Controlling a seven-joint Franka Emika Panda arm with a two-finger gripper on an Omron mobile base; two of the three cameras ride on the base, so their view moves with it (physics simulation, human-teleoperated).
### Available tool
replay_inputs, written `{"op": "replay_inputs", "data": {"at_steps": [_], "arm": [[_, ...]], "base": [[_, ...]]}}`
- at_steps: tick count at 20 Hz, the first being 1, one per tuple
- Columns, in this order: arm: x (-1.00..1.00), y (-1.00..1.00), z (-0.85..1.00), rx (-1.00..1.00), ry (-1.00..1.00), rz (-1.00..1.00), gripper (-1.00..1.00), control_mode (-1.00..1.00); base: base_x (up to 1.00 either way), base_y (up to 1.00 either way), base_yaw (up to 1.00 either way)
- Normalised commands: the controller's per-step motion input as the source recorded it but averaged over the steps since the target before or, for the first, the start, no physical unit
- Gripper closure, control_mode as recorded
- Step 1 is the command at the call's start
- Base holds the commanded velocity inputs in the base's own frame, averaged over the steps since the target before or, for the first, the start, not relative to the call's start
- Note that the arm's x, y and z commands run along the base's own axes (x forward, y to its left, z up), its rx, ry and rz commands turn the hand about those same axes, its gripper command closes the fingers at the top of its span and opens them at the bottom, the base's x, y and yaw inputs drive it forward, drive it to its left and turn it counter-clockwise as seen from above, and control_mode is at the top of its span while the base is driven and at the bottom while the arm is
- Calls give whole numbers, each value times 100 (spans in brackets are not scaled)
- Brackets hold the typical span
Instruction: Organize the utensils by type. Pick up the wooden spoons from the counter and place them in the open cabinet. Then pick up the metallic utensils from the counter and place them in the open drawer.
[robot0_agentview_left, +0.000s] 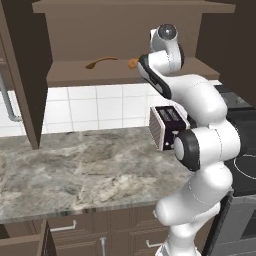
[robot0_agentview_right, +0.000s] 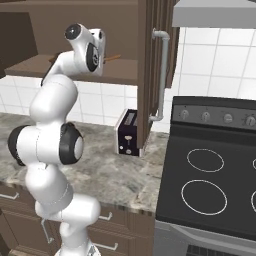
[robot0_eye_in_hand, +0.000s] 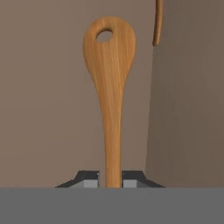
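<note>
Wooden spoons number two, both at the open cabinet (robot0_agentview_left: 125, 75): in the left base view one spoon (robot0_agentview_left: 100, 62) lies flat on the lower shelf, left of centre, its bowl toward the left, and just right of it the rounded end of the second spoon (robot0_agentview_left: 132, 63) pokes out beside the arm's wrist, over the same shelf. In the hand view that held spoon (robot0_eye_in_hand: 109, 87) stands straight up from the hand (robot0_eye_in_hand: 112, 178), its two dark fingertips (robot0_eye_in_hand: 89, 179) nearly closed and pinching the slim handle from both sides; the wide end has one small hole. The tip of the other spoon (robot0_eye_in_hand: 157, 22) shows at the top right, well apart from it. Below, the table (robot0_agentview_left: 85, 170) lies bare on the left, with one toaster (robot0_agentview_left: 167, 127) against the tiled wall at its right end. The cabinet's door (robot0_agentview_left: 22, 75) stands open at the far left, leaving the shelf front unobstructed. One stove (robot0_agentview_right: 210, 175) borders the table's right edge.
</note>
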Motion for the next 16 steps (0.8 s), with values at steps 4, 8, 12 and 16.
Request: {"op": "replay_inputs", "data": {"at_steps": [4, 8, 12, 16], "arm": [[45, -2, -17, 0, 1, 0, 100, -100], [42, -2, -22, 0, 0, 0, 100, -100], [30, 0, -26, 0, 0, 0, -100, -100], [24, -2, -42, 0, 5, 0, -100, -100]], "base": [[0, 0, 0], [0, 0, 0], [0, 0, 0], [0, 0, 0]]}}
